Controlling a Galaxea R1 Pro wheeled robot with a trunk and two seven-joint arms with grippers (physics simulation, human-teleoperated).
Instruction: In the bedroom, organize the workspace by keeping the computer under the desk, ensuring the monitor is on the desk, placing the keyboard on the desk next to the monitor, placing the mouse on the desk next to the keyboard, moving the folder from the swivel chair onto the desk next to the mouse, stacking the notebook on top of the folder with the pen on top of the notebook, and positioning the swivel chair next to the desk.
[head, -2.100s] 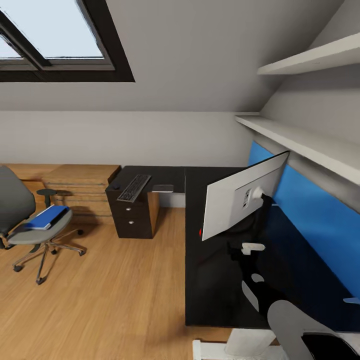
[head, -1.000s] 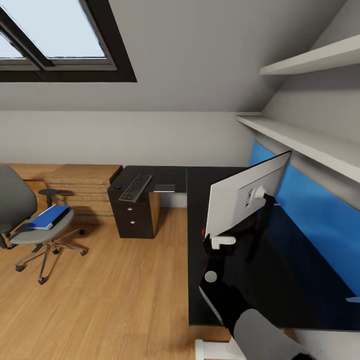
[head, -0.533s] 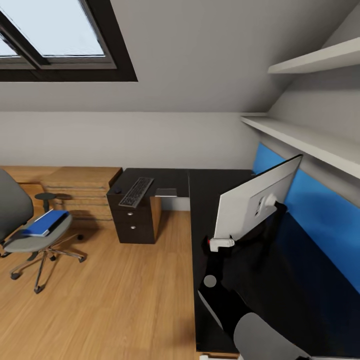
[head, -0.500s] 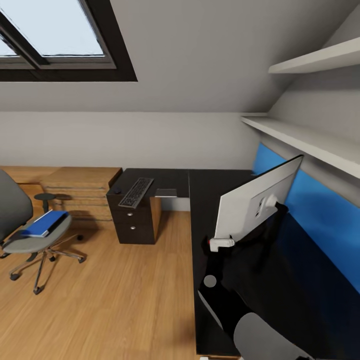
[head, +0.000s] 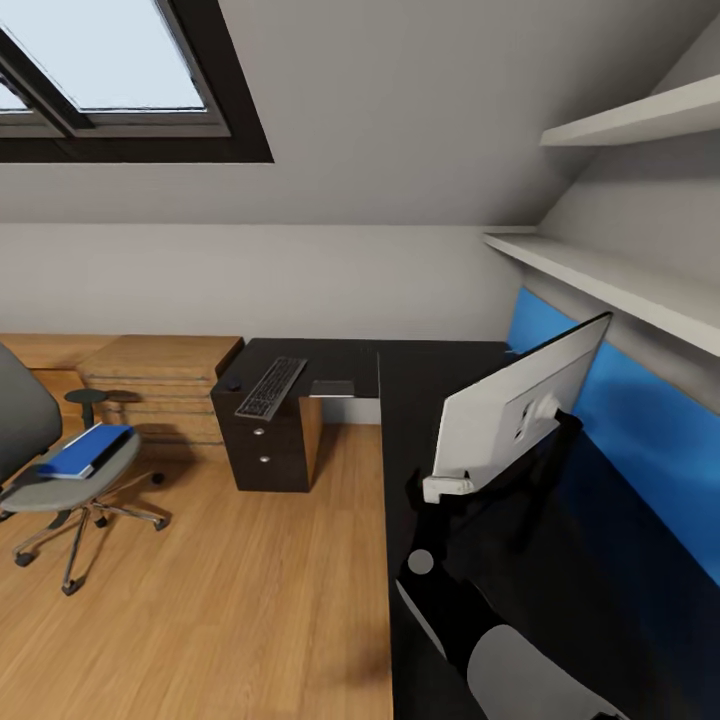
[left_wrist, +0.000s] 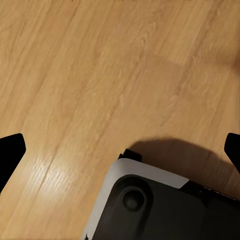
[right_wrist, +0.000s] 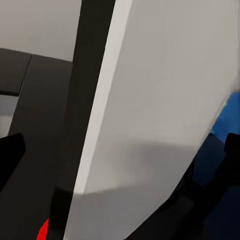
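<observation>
The white-backed monitor (head: 520, 405) stands tilted on the black L-shaped desk (head: 420, 380), in front of a blue wall panel. My right gripper (head: 450, 487) sits at the monitor's near lower corner. In the right wrist view its fingers are spread wide, open (right_wrist: 120, 150), with the monitor's edge (right_wrist: 150, 125) between them. The keyboard (head: 270, 387) lies on the desk's far wing, with a small dark mouse (head: 233, 379) beside it. A blue folder (head: 88, 450) rests on the grey swivel chair (head: 45, 480) at the left. My left gripper (left_wrist: 120, 150) hangs open over the wooden floor.
A flat grey item (head: 332, 387) lies right of the keyboard, above a drawer unit (head: 262, 445). A small red thing (right_wrist: 46, 232) lies on the desk under the monitor's corner. Wooden steps (head: 160, 375) stand behind the chair. White shelves (head: 610, 280) overhang the desk. My base (left_wrist: 150, 205) shows below the left gripper.
The head view has shifted slightly. My right arm swung from behind the monitor to its near lower corner, and the monitor has shifted slightly toward the blue panel.
</observation>
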